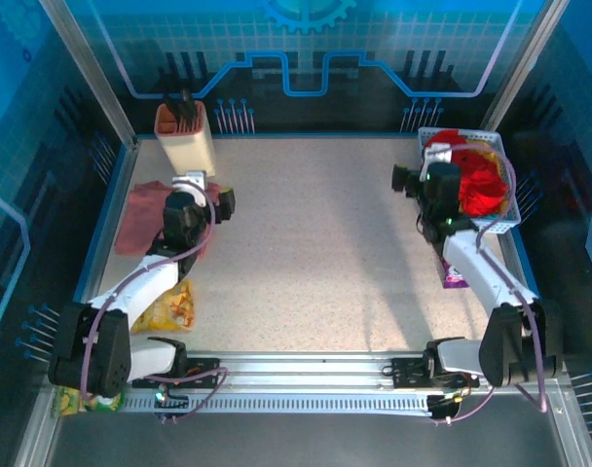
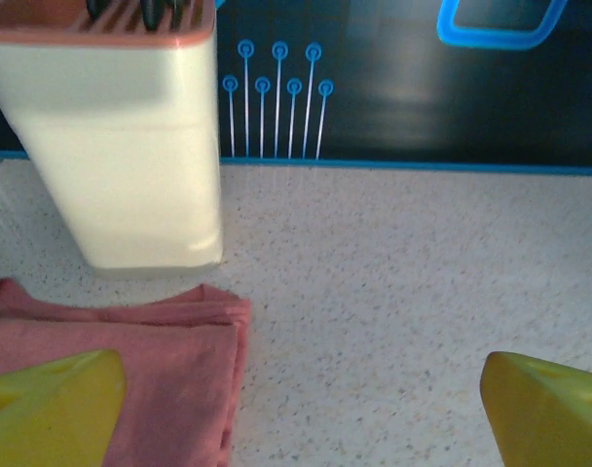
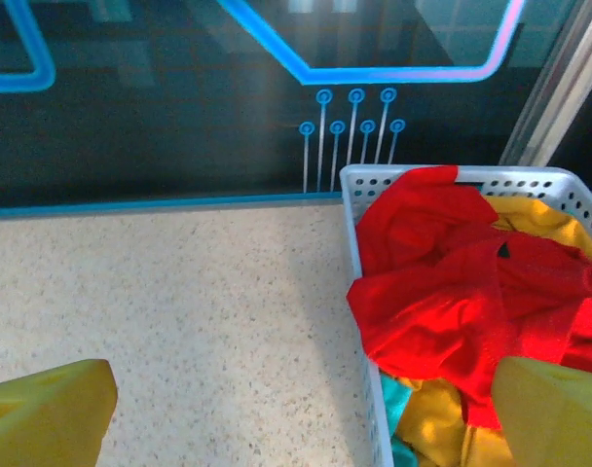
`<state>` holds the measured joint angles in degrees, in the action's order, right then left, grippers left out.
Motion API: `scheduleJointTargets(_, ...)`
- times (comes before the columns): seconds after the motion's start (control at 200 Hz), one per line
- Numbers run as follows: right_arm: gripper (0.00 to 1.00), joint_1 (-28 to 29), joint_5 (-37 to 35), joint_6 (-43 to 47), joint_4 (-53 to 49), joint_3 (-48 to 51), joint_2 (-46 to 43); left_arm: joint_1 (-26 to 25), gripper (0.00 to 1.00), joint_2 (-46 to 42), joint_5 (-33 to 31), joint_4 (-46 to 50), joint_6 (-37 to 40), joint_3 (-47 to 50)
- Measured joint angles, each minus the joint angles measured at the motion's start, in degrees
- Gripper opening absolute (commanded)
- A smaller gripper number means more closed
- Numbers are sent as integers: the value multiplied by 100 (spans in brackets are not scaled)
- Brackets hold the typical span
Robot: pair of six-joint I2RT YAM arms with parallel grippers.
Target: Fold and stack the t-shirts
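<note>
A dusty-pink t-shirt [image 1: 143, 216] lies folded flat at the table's left side, below a knife block. In the left wrist view its folded corner [image 2: 130, 341] sits beneath the left yellow finger [image 2: 43, 409]. My left gripper [image 2: 301, 418] hovers open over the shirt's right edge and bare table, holding nothing; from above it [image 1: 192, 183] is at the shirt's far right corner. A bright red t-shirt [image 3: 452, 282] lies crumpled in a white basket [image 3: 359, 321] at the back right. My right gripper [image 3: 306, 418] is open and empty, straddling the basket's left wall, one finger [image 3: 559, 409] over the clothes.
A cream knife block [image 1: 184, 136] with an orange top stands at the back left, just beyond the pink shirt. Yellow and teal cloths [image 3: 442, 418] lie under the red shirt. A yellow snack packet [image 1: 169, 306] and a purple packet [image 1: 455, 277] lie near the arms.
</note>
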<state>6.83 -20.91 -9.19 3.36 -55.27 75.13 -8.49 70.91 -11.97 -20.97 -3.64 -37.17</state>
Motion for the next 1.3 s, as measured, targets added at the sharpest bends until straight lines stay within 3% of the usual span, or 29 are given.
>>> scheduleJointTargets(0.16,100,-319,-31,-761,-1818,-1762,809,-155,96,-208,17,1585,-717,-614)
scheduleJointTargets(0.33,92,-785,138,-1408,-2739,-2494,1567,-212,94,-422,286,2776,-1292,-715)
scheduleJointTargets(0.831,71,-1526,551,-2170,-2924,-2918,3414,-411,85,-2020,1036,4199,-2142,-28)
scheduleJointTargets(1.001,44,-1565,669,-2260,-2800,-2918,3473,-417,85,-2273,1056,4391,-2236,50)
scheduleJointTargets(1.146,1,-1593,710,-2277,-2682,-2918,3471,-417,84,-2304,1058,4444,-2302,61)
scheduleJointTargets(1.301,0,-1624,837,-2229,-2463,-2780,3268,-417,84,-2308,1080,4474,-2343,83)
